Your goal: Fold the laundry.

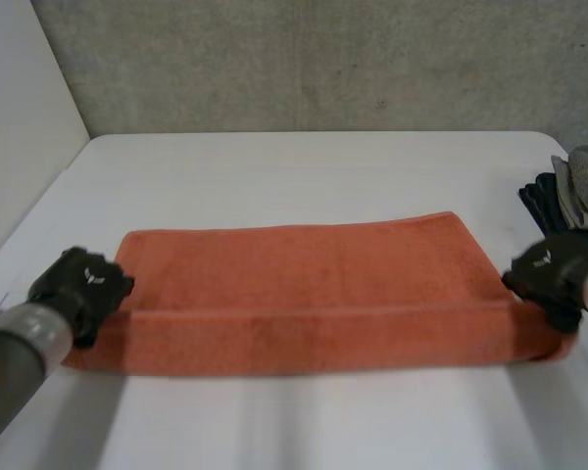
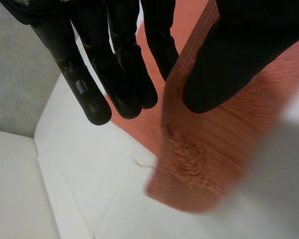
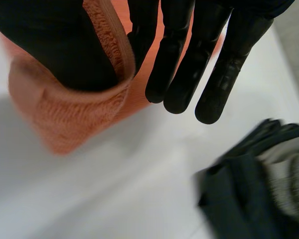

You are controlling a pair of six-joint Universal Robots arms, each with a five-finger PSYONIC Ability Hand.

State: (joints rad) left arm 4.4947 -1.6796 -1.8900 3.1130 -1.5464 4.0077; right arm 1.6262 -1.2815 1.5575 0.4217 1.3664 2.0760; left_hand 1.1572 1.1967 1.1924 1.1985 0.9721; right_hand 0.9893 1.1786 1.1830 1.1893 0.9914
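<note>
- Orange towel (image 1: 304,284) lies lengthwise across the near half of the white table (image 1: 304,166). I read the step as a lengthwise fold under way: the near long edge is turned up and over, so a band along the near side looks doubled.
- My left hand (image 1: 83,289) is at the towel's left end. In its wrist view the hem runs between the thumb and straight fingers, so I take it as pinched.
- My right hand (image 1: 549,279) is at the right end. The hem wraps over the thumb with straight fingers close on the other side, which I also judge to be a pinch.
- Next I'd want both hands to carry that edge away from me together, level, to the far edge. The right hand must stay clear of the pile of dark and grey clothes (image 1: 573,196) just beyond it.
- The towel looks like thick, fuzzy terry with a stitched hem. It lies mostly flat, and the corner below my left thumb droops.
</note>
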